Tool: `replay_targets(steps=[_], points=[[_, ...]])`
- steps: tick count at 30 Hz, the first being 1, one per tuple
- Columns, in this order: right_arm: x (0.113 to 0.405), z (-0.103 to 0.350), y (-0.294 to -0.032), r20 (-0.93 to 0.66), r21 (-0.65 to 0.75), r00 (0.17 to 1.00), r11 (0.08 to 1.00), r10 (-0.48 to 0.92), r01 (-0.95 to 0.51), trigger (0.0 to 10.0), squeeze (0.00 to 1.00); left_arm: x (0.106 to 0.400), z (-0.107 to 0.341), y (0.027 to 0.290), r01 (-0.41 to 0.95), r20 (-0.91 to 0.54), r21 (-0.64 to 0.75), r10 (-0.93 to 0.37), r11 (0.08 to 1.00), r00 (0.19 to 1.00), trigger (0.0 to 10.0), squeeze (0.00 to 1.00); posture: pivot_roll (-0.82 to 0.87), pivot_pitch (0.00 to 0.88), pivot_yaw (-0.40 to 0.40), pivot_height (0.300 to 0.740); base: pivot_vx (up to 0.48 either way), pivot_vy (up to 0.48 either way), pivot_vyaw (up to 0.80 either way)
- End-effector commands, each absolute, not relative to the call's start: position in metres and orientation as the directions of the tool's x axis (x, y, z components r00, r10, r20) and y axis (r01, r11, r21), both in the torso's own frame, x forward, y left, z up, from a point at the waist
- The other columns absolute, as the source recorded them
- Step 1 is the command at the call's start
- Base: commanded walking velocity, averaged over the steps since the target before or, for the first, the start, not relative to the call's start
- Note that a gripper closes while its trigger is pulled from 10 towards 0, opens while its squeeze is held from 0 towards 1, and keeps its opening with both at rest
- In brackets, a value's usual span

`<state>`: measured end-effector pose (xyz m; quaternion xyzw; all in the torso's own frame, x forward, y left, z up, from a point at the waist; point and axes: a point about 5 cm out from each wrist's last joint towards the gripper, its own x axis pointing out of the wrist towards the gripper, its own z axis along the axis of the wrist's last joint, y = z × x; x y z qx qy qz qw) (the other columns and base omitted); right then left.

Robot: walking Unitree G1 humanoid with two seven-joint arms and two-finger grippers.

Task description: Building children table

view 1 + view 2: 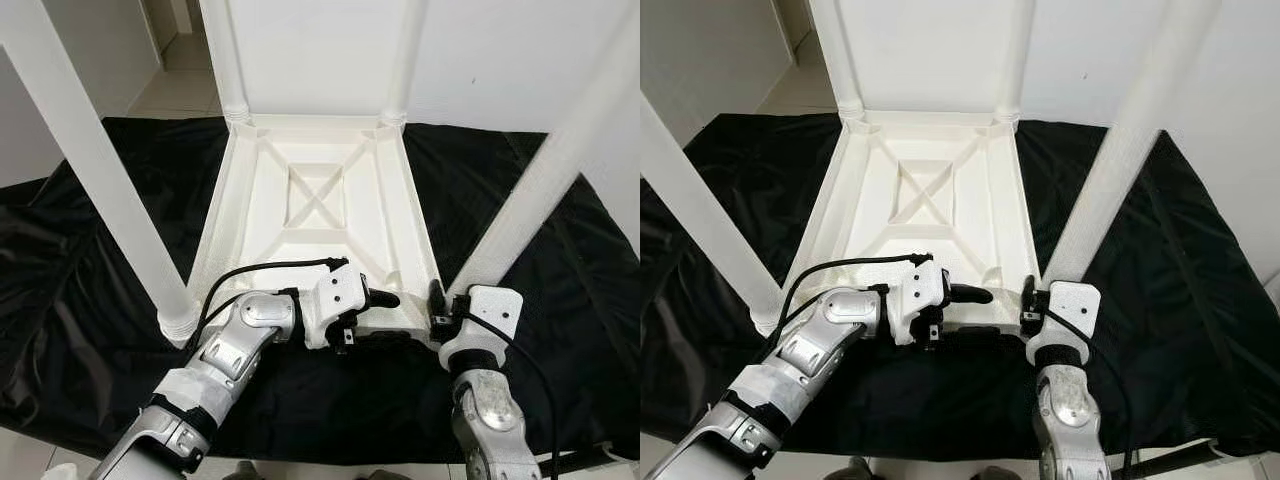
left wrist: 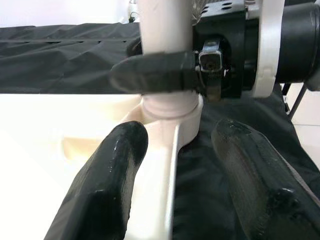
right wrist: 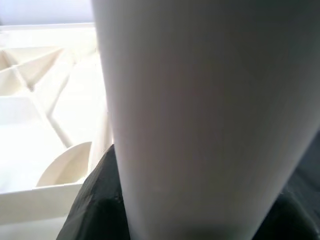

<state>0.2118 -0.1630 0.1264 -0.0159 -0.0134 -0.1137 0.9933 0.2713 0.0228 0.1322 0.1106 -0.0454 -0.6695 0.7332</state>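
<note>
The white children's table top [image 1: 320,190] lies upside down on a black cloth, ribs facing up, with a white leg standing at each corner. My right gripper [image 1: 437,305] is shut on the near right leg [image 1: 530,200] just above its socket; the right wrist view has that leg [image 3: 200,115] close up between black fingers [image 3: 95,200]. My left gripper [image 1: 378,318] is open at the near rim [image 2: 160,165], one finger [image 2: 107,185] inside the rim and the other [image 2: 255,180] outside. Ahead of it stands the same leg [image 2: 165,30].
The black cloth [image 1: 100,330] covers the work table under the table top. The near left leg [image 1: 100,170] rises steeply beside my left arm. Two far legs [image 1: 225,60] stand before a white wall [image 1: 520,60]. Pale floor tiles [image 1: 180,90] lie at the back left.
</note>
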Motion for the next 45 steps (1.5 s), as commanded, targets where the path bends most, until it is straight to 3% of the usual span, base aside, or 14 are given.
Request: replay_targets(steps=[1, 4, 5, 6, 7, 18, 19, 35, 45], points=[[0.206, 0.117, -0.161, -0.026, -0.017, 0.957, 0.958, -0.287, 0.287, 10.0, 0.0, 0.272, 0.13, 0.026, 0.969, -0.082, 0.222, -0.988, 0.109, 0.13, 10.0, 0.0, -0.09, 0.019, 0.023, 0.74, 0.0, 0.0, 0.0], [0.205, 0.118, -0.157, -0.026, -0.005, 0.958, 0.958, -0.286, 0.286, 10.0, 0.0, 0.272, 0.129, 0.026, 0.969, -0.082, 0.223, -0.988, 0.106, 0.127, 10.0, 0.0, -0.09, 0.02, 0.024, 0.74, 0.0, 0.0, 0.0], [0.205, 0.12, -0.157, -0.023, 0.002, 0.955, 0.955, -0.295, 0.295, 10.0, 0.12, 0.272, 0.129, 0.026, 0.969, -0.082, 0.223, -0.989, 0.105, 0.126, 10.0, 0.0, -0.09, 0.021, 0.027, 0.74, 0.0, 0.0, 0.0], [0.205, 0.12, -0.157, -0.023, 0.002, 0.955, 0.955, -0.295, 0.295, 10.0, 0.12, 0.272, 0.129, 0.026, 0.969, -0.082, 0.223, -0.989, 0.105, 0.126, 10.0, 0.0, -0.09, 0.021, 0.027, 0.74, 0.0, 0.0, 0.0], [0.205, 0.121, -0.158, -0.016, 0.014, 0.954, 0.954, -0.3, 0.301, 10.0, 1.0, 0.272, 0.129, 0.026, 0.969, -0.082, 0.223, -0.989, 0.103, 0.124, 10.0, 0.0, -0.09, 0.024, 0.029, 0.74, 0.0, 0.0, 0.0], [0.197, 0.128, -0.159, 0.059, -0.006, 0.951, 0.953, -0.302, 0.303, 10.0, 1.0, 0.272, 0.13, 0.026, 0.969, -0.08, 0.226, -0.989, 0.103, 0.124, 10.0, 0.0, -0.09, 0.027, 0.025, 0.74, 0.0, 0.0, 0.0], [0.193, 0.129, -0.159, 0.079, -0.01, 0.954, 0.957, -0.289, 0.29, 10.0, 0.0, 0.272, 0.131, 0.026, 0.969, -0.079, 0.226, -0.989, 0.104, 0.125, 10.0, 0.0, -0.09, 0.029, 0.025, 0.74, 0.0, 0.0, 0.0], [0.155, 0.119, -0.157, 0.109, -0.066, 0.986, 0.989, -0.127, 0.135, 10.0, 0.0, 0.269, 0.134, 0.035, 0.971, -0.076, 0.215, -0.989, 0.104, 0.123, 10.0, 0.0, -0.09, 0.043, 0.031, 0.74, 0.0, 0.0, 0.0], [0.146, 0.12, -0.153, 0.067, -0.061, 0.989, 0.99, 0.131, -0.127, 10.0, 0.0, 0.268, 0.141, 0.039, 0.975, -0.045, 0.194, -0.992, 0.105, 0.115, 10.0, 0.0, -0.09, 0.046, 0.045, 0.74, 0.0, 0.0, 0.0]])
